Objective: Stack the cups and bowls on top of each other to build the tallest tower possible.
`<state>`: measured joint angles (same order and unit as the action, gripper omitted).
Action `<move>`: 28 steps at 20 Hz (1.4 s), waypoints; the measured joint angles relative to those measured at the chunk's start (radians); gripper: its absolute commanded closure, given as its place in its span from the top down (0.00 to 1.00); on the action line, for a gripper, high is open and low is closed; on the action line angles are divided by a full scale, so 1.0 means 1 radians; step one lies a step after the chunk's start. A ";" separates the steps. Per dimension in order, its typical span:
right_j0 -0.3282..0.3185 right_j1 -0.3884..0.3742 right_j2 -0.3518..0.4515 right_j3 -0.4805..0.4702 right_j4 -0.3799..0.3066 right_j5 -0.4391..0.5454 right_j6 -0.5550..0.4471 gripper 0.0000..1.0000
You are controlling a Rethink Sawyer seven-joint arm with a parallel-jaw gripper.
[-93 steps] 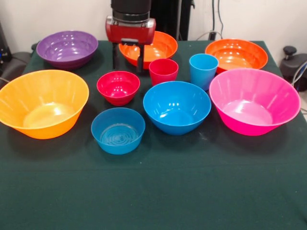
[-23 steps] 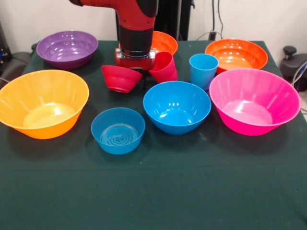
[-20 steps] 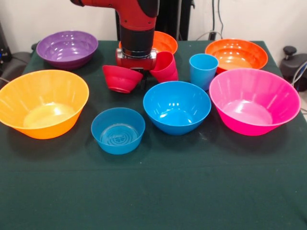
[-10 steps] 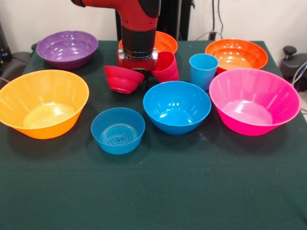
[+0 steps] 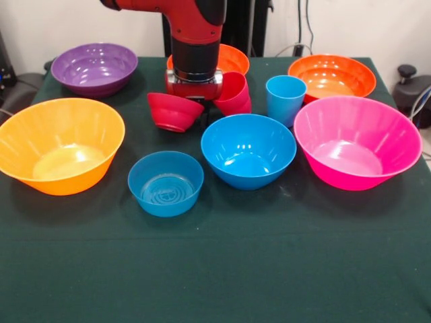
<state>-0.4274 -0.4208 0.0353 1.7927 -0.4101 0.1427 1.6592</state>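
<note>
Spread across a green table (image 5: 222, 269): large yellow-orange bowl (image 5: 59, 145) at left, pink bowl (image 5: 357, 141) at right, mid-sized blue bowl (image 5: 248, 149) at centre. Above centre, gripper (image 5: 194, 101) clamped on small red bowl (image 5: 174, 111), tilted, touching the leaning red cup (image 5: 233, 94).

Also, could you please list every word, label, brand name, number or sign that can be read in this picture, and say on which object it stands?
None: no readable text shows anywhere.
The bowls, such as the pink bowl and the yellow-orange bowl, are plain.
The light blue cup and red cup are plain.
The red arm shows no legible marking.
The green tablecloth is unmarked.
</note>
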 measured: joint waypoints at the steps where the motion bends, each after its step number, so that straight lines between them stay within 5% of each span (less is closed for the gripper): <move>1: 0.000 0.000 0.000 -0.001 0.001 0.003 0.000 1.00; 28: 0.024 -0.001 0.035 -0.044 0.055 0.119 0.000 1.00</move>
<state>-0.4034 -0.4218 0.0698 1.7491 -0.3554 0.2618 1.6592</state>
